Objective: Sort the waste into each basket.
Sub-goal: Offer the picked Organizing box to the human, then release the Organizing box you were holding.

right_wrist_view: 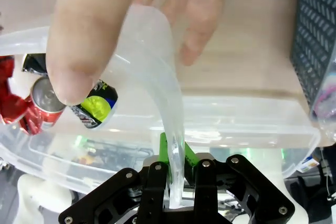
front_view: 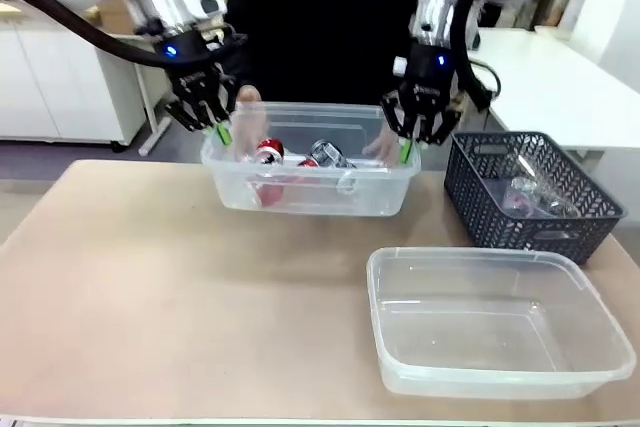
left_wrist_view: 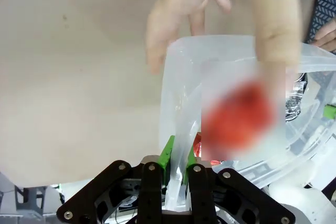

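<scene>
Front view: left gripper [front_view: 222, 133] and right gripper [front_view: 405, 151] pinch clear tub [front_view: 330, 190].

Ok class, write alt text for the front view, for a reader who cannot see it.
The left gripper and right gripper pinch the rim at opposite ends of a clear tub holding crushed cans, a person's hands beside them. To the robot's right a dark lattice basket holds clear bottles; nearer the camera sits an empty tub.
</scene>
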`<state>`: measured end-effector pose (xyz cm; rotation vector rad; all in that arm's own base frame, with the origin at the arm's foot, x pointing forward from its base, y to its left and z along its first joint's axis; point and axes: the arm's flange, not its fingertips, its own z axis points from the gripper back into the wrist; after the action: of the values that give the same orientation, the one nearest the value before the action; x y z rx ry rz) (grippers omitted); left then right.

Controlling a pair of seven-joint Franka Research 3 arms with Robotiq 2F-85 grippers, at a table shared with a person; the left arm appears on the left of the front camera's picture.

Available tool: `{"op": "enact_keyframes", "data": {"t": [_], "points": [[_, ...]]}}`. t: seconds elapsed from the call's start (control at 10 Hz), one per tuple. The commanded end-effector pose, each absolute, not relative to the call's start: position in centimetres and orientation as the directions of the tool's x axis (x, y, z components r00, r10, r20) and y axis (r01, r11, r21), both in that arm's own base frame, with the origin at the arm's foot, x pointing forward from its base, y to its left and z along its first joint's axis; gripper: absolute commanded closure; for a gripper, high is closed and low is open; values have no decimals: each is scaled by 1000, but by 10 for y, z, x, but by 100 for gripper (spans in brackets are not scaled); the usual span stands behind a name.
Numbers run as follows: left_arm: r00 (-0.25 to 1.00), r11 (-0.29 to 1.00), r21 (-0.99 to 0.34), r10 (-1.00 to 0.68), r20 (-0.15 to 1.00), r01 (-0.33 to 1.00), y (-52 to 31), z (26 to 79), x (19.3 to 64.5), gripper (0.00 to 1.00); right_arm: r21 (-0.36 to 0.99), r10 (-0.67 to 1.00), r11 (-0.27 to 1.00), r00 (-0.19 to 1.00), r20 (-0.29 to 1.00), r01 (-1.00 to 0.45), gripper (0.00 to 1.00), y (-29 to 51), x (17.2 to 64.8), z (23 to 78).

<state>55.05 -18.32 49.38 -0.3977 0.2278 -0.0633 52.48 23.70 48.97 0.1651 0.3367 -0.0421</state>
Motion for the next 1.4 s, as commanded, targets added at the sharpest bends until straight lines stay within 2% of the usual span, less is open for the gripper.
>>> {"op": "enact_keyframes", "data": {"t": [0.0, 1.3], "points": [[973, 921, -390, -109, -202, 22, -184, 498, 545, 93, 154, -15, 986, 949, -315, 67, 94, 237, 517, 498], [973, 921, -390, -109, -202, 22, -184, 498, 545, 93, 154, -15, 986, 949, -315, 67, 94, 237, 517, 498]]}}
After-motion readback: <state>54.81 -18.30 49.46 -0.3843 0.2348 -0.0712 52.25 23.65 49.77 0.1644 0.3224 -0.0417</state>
